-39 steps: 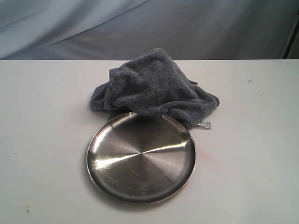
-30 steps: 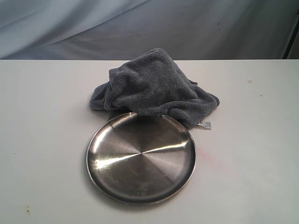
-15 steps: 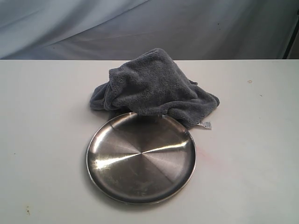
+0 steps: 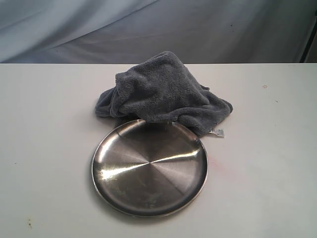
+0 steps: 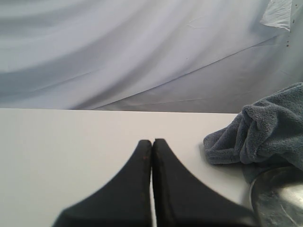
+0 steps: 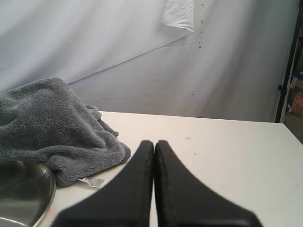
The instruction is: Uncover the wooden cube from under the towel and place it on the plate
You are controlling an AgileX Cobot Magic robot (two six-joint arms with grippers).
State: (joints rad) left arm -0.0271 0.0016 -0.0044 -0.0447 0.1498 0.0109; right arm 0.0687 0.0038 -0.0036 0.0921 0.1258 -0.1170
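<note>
A dark grey towel (image 4: 163, 91) lies heaped in a mound on the white table, its near edge draped over the far rim of the steel plate (image 4: 106, 193). Its small white label (image 4: 217, 132) pokes out at the right. The wooden cube is hidden from every view. Neither gripper shows in the exterior view. My left gripper (image 5: 152, 142) is shut and empty over bare table, with the towel (image 5: 265, 127) and plate rim (image 5: 277, 196) off to one side. My right gripper (image 6: 154, 143) is also shut and empty, beside the towel (image 6: 52, 123), its label (image 6: 93, 182) and the plate (image 6: 21, 194).
A pale draped cloth backdrop (image 4: 158, 29) hangs behind the table's far edge. A dark upright frame (image 6: 286, 66) stands past the table's right end. Bare white table surface (image 4: 49, 124) lies on both sides of the towel and plate.
</note>
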